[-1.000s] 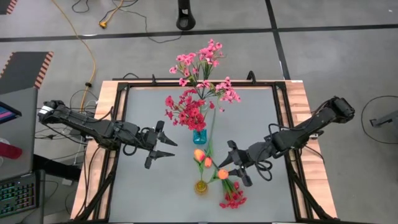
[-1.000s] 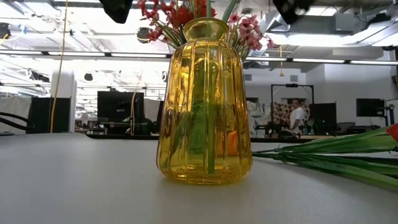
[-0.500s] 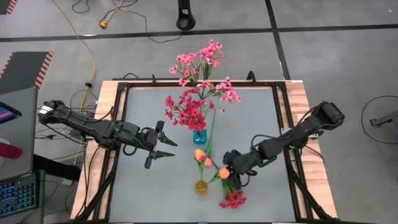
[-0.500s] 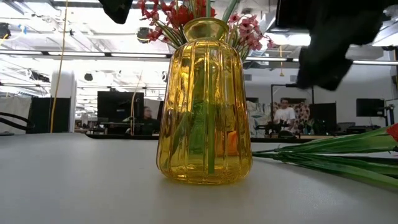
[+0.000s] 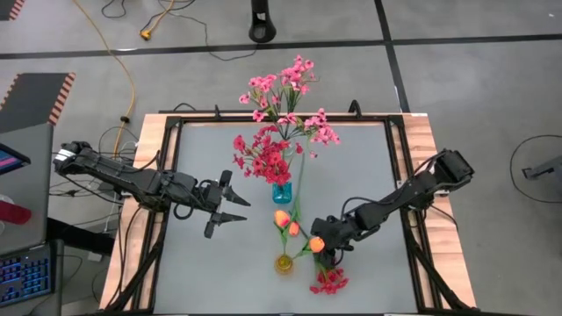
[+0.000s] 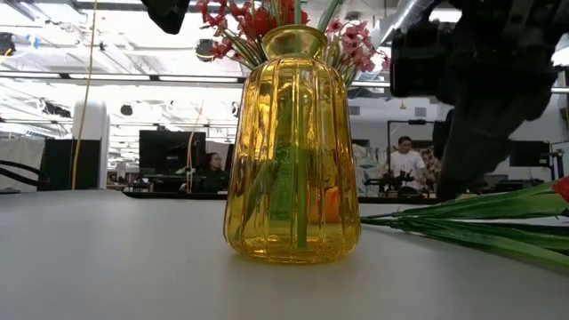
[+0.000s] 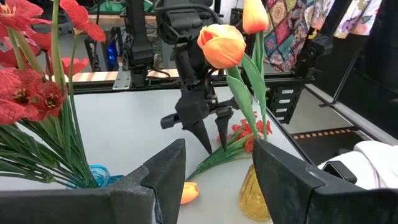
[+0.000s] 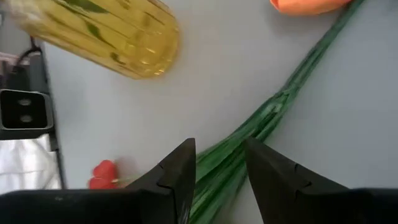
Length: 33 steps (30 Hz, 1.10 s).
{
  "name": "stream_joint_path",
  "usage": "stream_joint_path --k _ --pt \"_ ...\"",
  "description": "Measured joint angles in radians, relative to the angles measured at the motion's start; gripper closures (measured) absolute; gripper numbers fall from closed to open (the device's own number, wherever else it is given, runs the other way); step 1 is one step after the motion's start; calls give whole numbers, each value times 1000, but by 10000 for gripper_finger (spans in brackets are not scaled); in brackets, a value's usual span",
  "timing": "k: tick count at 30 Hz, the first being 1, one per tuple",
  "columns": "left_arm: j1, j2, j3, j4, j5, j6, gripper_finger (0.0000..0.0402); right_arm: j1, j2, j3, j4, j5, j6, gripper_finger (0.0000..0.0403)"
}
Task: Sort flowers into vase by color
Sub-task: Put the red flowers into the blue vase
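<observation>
On the gray table (image 5: 211, 272) a yellow vase (image 5: 284, 262) stands near the 6 o'clock edge with two orange tulips (image 5: 284, 221) rising from it. Toward 12 o'clock from it is a small blue vase (image 5: 281, 192) holding a bunch of red flowers (image 5: 263, 156), with pink flowers (image 5: 290, 92) spreading beyond it toward the far edge.

A third orange tulip (image 5: 316, 245) lies flat on the table toward 12 to 1 o'clock of the yellow vase, and a red spray (image 5: 328, 281) lies beside it, its blossoms toward 5 o'clock of the vase and its green stems running up under the arm.

The right gripper (image 5: 325, 250) is low over these loose stems, right next to the fallen tulip. Its fingers (image 8: 180, 177) stand a little apart, straddling the green stems, which pass through the gap between them; no contact is visible. From table height the same arm shows as a dark mass at the 2 o'clock side of the yellow vase, above the lying stems.

The left gripper (image 5: 230, 204) hangs well apart, at 9 o'clock of the blue vase, fingers spread wide and holding nothing.
</observation>
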<state>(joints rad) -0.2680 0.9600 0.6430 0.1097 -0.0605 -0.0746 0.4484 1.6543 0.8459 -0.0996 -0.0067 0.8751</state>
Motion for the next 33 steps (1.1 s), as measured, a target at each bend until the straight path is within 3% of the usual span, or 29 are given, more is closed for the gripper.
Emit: stream_joint_path --k 33 --pt "0 0 0 -24 0 0 228 -6 82 0 34 -50 101 249"
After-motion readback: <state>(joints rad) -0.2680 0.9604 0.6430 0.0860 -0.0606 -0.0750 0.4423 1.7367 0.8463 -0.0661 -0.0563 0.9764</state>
